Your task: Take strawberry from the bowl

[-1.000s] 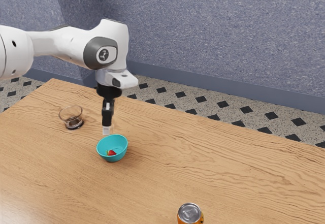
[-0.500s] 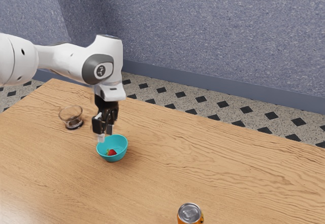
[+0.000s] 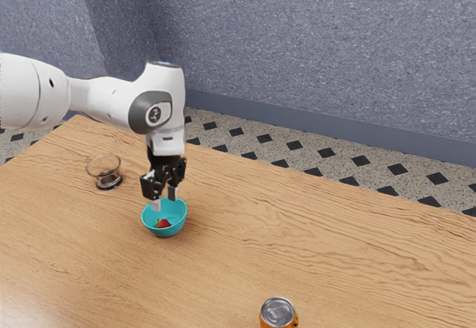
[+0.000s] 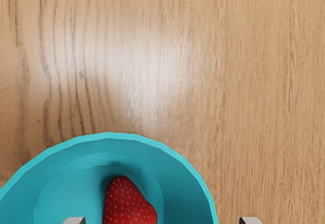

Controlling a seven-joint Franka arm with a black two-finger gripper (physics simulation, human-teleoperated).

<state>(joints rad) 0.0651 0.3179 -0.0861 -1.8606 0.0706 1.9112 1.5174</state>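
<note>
the gripper's (image 3: 164, 199) jaws stand spread above the bowl (image 4: 188, 183), whose rim seems to cross between them. the strawberry (image 4: 127, 203) lies inside, below the jaws. a glass (image 3: 104, 167) stands off to their side, a can (image 3: 279, 314) farther away.

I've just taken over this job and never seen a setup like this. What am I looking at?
You're driving one white arm with a black gripper; its two fingers stand apart, holding nothing. The exterior view comes from a camera at the arm's side. The wrist view comes from the arm's hand, looking down at the turquoise bowl, where the strawberry lies. On the wooden table you also have a clear glass container and an orange can. The gripper is right over the turquoise bowl.
</note>
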